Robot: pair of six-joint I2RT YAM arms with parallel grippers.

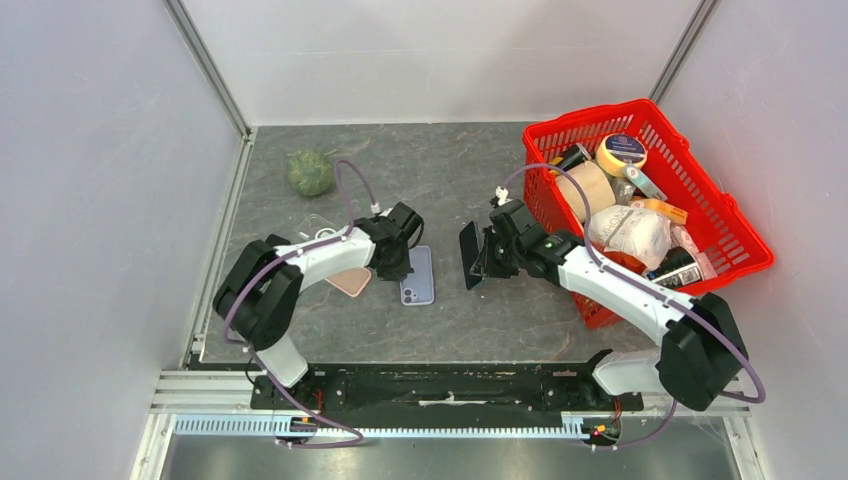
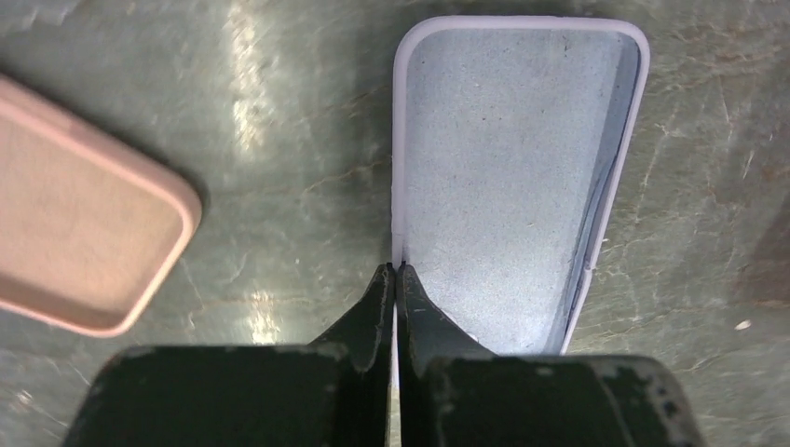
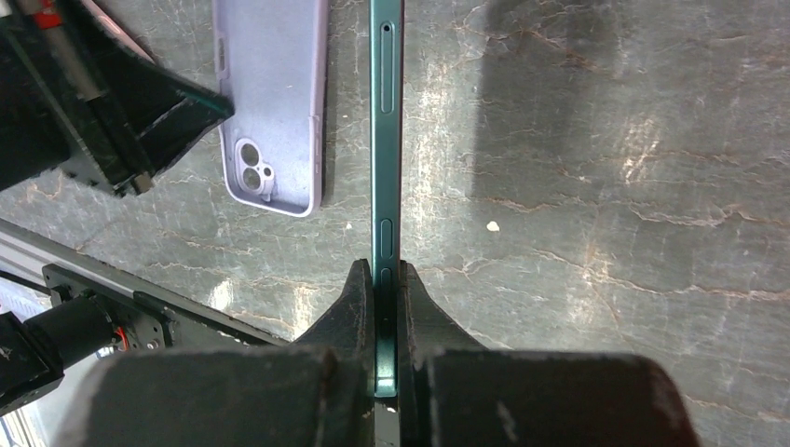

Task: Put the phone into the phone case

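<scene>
The lilac phone case (image 1: 418, 278) lies open side up on the grey table's middle. It also shows in the left wrist view (image 2: 508, 158) and in the right wrist view (image 3: 270, 93), where its camera cutout shows. My left gripper (image 1: 396, 262) is shut on the case's left wall (image 2: 395, 268). The phone (image 1: 470, 256), dark with a green edge (image 3: 385, 140), is held on edge above the table, just right of the case. My right gripper (image 1: 492, 256) is shut on its lower end (image 3: 386, 272).
A pink phone case (image 1: 350, 281) lies left of the lilac one, also in the left wrist view (image 2: 74, 233). A green round fruit (image 1: 310, 172) sits at the back left. A red basket (image 1: 735, 215) full of items stands at the right.
</scene>
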